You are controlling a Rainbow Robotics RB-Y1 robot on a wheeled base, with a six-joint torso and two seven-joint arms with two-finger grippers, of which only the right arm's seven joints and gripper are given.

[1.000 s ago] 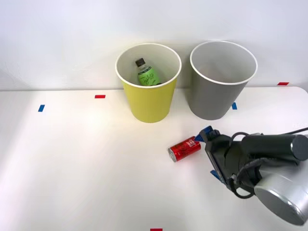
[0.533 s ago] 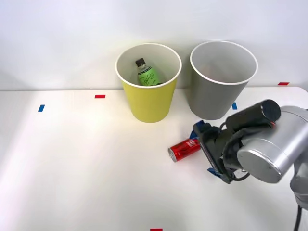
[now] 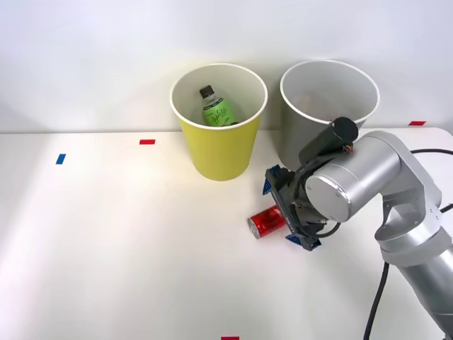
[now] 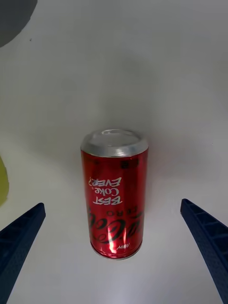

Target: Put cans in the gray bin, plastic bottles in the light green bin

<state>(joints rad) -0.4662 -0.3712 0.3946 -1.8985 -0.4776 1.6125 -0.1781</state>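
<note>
Front view: white table (image 3: 106, 248) against a pale wall. Tall round tapered yellow-green bin with white rim (image 3: 219, 152) stands at the far middle of the table. Inside it, a small plastic bottle with black cap and bright green label (image 3: 216, 108) leans against the far inner wall. Just right of it, close but apart, stands the tall round tapered gray bin with white rim (image 3: 315, 92); its lower near side is hidden by the arm. Small red soda can with silver ends (image 3: 265, 222) lies on its side on the table, near side of both bins, roughly below the gap between them. Silver right arm comes in from the right, its right gripper (image 3: 282, 214) low at the can, blue ribbed fingers (image 3: 271, 183) spread, one on the can's far side, one on its near side. Can's right end is hidden behind the gripper. Small red and blue tape marks (image 3: 146, 142) sit on the table.

Right wrist view: the red can (image 4: 114, 192) with white lettering lies flat on the white surface, between the two blue fingers (image 4: 19, 235), clear gap on each side, no contact. Gripper is open, holding nothing. Yellow-green sliver (image 4: 2, 183) at one edge, gray bin patch (image 4: 12, 16) at a corner.
</note>
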